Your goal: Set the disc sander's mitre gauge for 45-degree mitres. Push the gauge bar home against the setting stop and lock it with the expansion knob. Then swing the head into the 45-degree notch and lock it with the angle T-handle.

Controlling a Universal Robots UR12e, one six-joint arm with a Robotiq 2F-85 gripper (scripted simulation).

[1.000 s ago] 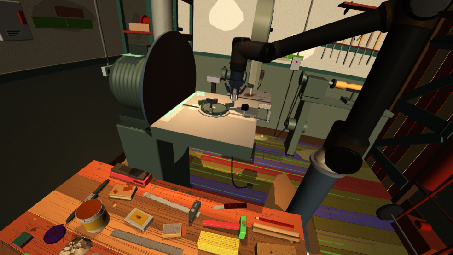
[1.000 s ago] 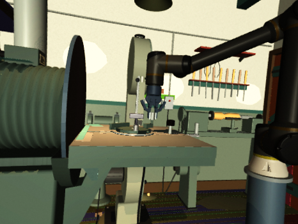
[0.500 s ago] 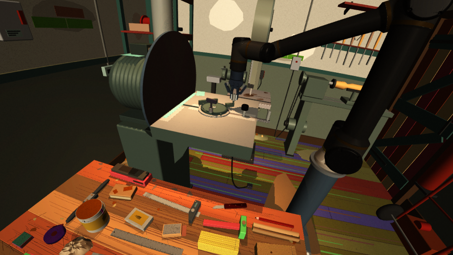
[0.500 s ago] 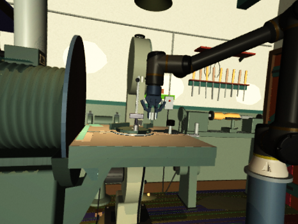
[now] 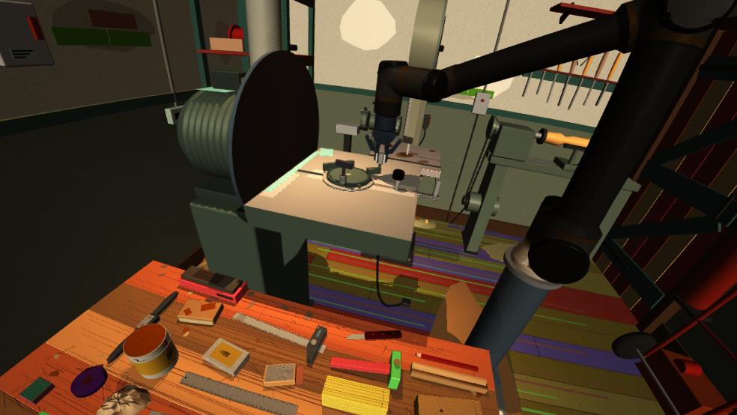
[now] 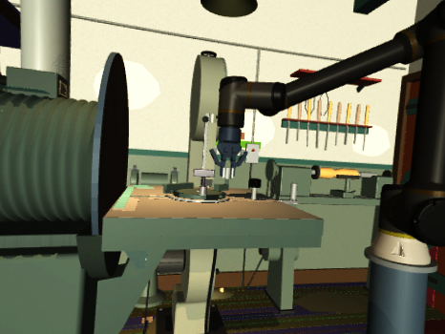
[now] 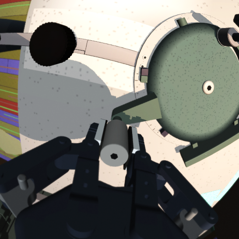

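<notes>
The angle T-handle (image 7: 229, 36) is cut off at the wrist camera's right edge; it stands on the green mitre head (image 5: 346, 176) (image 6: 199, 193) (image 7: 194, 82) near the sanding disc. A grey peg (image 7: 114, 142) rises from the head's pointed lug (image 7: 138, 110). My gripper (image 7: 116, 139) (image 5: 380, 159) (image 6: 228, 172) is closed on this peg, one finger on each side. The black knurled expansion knob (image 7: 52, 44) (image 5: 397, 176) (image 6: 254, 183) stands on the gauge bar (image 7: 107, 49), away from the disc.
The big dark sanding disc (image 5: 276, 121) (image 6: 112, 143) stands at the table's left edge. The table (image 5: 335, 206) ends close beyond the knob. A bandsaw (image 6: 205, 105) and a lathe (image 5: 521, 144) stand behind. A cluttered workbench (image 5: 232, 350) lies in front.
</notes>
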